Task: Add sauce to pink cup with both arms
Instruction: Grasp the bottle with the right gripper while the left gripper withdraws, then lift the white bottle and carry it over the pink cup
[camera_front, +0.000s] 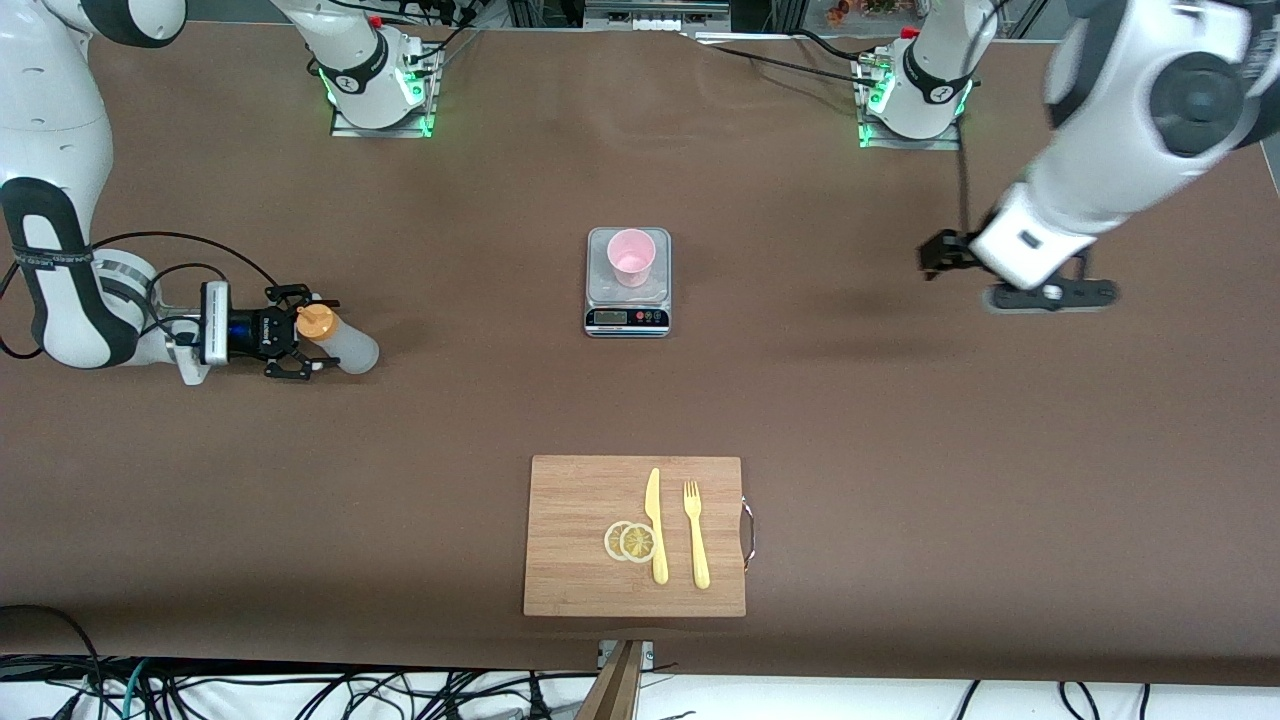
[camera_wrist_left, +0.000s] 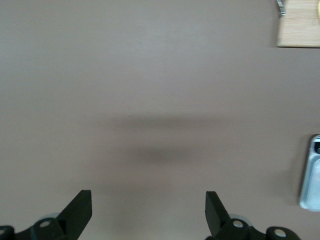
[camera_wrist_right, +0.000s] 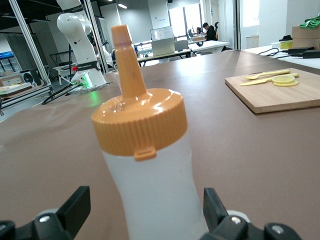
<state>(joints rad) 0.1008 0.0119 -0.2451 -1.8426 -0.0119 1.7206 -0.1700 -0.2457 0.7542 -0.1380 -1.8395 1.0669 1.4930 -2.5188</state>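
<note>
The sauce bottle (camera_front: 340, 340) stands between the right gripper's (camera_front: 318, 339) spread jaws, at nine o'clock from the pink cup (camera_front: 632, 257); the left gripper (camera_front: 1050, 294) hovers spread at three.

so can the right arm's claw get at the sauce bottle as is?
Probably yes: the right claw is open with the sauce bottle standing between its fingers, nothing in between.

Sauce (camera_wrist_right: 155, 170) base cut off in right wrist view; scale (camera_wrist_left: 312, 172) cropped at edge; scale display unreadable.
</note>
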